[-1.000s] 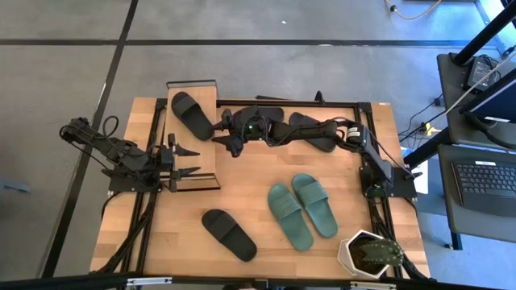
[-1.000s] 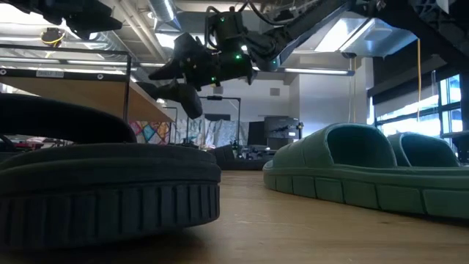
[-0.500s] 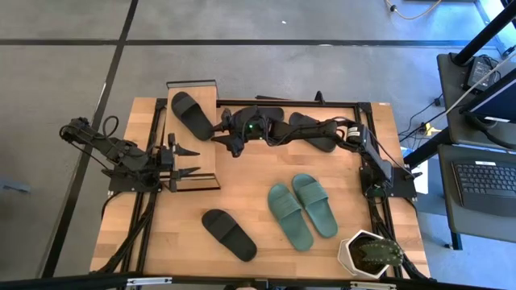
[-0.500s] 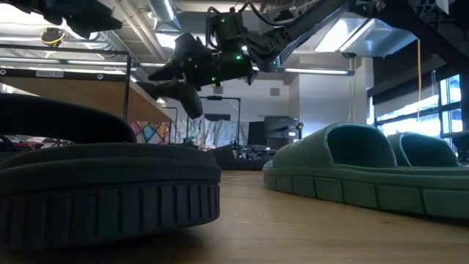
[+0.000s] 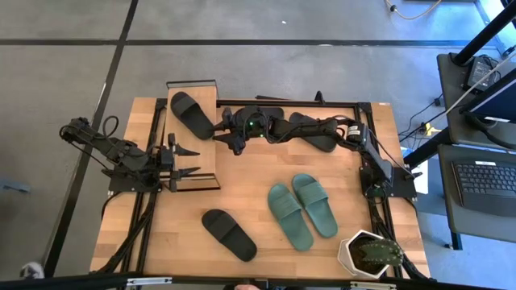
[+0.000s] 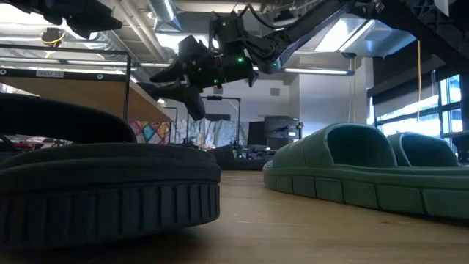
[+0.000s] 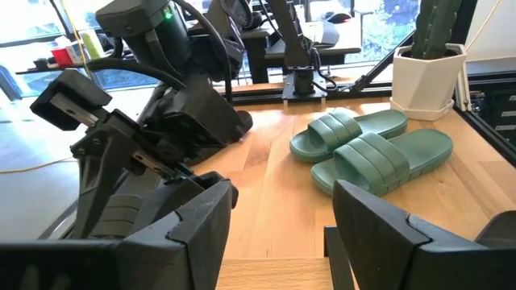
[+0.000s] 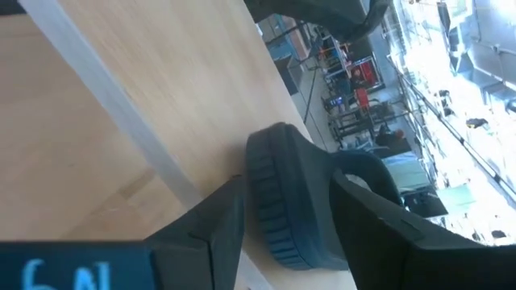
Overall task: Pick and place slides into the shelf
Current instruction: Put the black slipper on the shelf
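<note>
High view: the small rack with a light wooden top board and thin black metal frame (image 5: 196, 133) stands at the left part of the wooden tabletop (image 5: 258, 173). One black rubber slide with a wide strap (image 5: 191, 114) lies on the far end of that top board. The right gripper (image 5: 219, 134) is at the board's right edge, just beside this slide's near end.

Right wrist view: the two dark fingers (image 8: 211, 228) stand apart, with the black slide (image 8: 302, 201) between them at its ribbed sole edge; whether they press on it cannot be told.

Low view: the right gripper (image 6: 192, 79) hangs high above the table surface, level with the shelf's top board (image 6: 80, 95).

High view: the left gripper (image 5: 187, 162) rests over the near half of the shelf's top board. In the left wrist view its fingers (image 7: 157, 238) are spread wide with nothing between them.

Other slides: a second black slide (image 5: 228, 234) lies on the tabletop near the front; the teal-green pair (image 5: 302, 209) lies side by side to its right; two more dark slides (image 5: 313, 132) lie partly hidden under the right arm at the far edge. A potted cactus in a white pot (image 5: 369, 253) stands at the front right corner.
</note>
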Controlling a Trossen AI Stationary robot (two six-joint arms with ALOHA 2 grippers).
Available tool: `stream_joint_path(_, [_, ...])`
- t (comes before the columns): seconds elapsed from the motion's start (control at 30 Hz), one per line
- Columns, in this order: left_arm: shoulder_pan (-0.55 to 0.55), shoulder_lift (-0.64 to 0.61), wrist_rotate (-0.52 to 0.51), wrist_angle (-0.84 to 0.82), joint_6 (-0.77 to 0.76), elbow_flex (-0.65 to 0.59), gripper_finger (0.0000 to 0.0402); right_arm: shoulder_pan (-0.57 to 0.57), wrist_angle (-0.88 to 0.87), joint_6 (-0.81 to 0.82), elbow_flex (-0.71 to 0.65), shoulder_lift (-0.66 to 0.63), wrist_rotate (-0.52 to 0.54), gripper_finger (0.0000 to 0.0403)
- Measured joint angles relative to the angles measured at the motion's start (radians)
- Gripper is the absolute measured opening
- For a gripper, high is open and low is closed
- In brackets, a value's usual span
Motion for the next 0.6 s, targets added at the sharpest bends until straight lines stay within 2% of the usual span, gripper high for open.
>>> stream_joint_path(0.33, [0.0,0.0,0.0,0.0,0.0,0.0,0.0208,-0.005,0.003,-0.016,0.0,0.003,0.0,0.0179])
stream_joint_path(0.6, [0.0,0.0,0.0,0.0,0.001,0.0,0.0208,-0.005,0.062,-0.035,0.042,0.07,0.006,0.0179])
